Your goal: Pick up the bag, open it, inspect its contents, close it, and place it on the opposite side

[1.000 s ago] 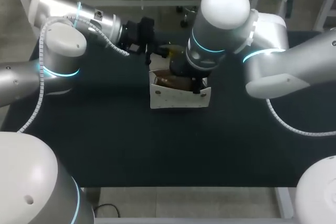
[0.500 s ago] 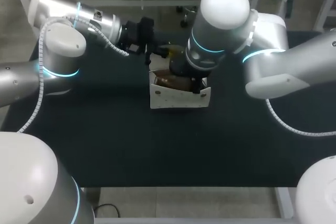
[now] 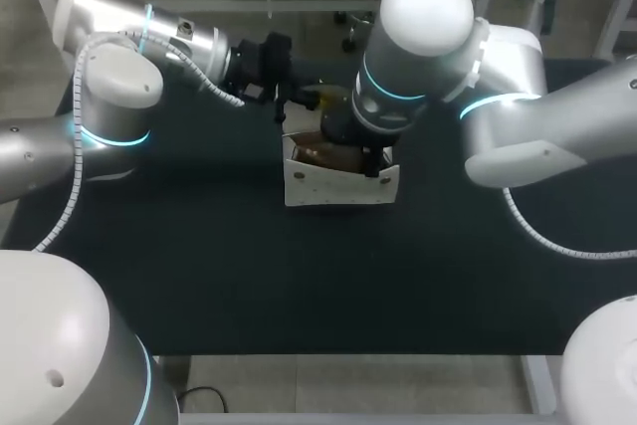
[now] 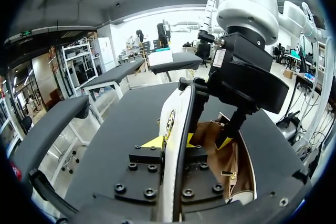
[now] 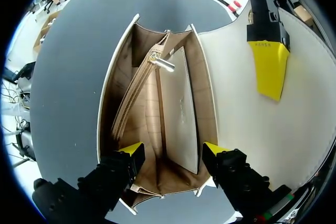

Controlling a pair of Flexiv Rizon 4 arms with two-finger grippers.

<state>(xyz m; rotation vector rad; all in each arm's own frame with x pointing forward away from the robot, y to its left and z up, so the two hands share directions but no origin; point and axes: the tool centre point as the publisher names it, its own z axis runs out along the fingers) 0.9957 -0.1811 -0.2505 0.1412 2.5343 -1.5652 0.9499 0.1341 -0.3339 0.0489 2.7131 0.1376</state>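
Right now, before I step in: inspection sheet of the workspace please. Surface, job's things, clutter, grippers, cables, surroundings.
Surface: black matte table; the bag stands near its middle.
Job's things: white flap bag, upright and open; tan lining, inner zip pocket with a silver zip pull; no loose contents seen.
Clutter: nothing seen.
Grippers: left gripper shut on the bag's white flap, holding it open; right gripper open, tips spread at the bag's mouth.
Cables: white ribbed hose hangs along the left arm, a second hose under the right arm; neither touches the bag.
Surroundings: nothing seen reaching over the table.
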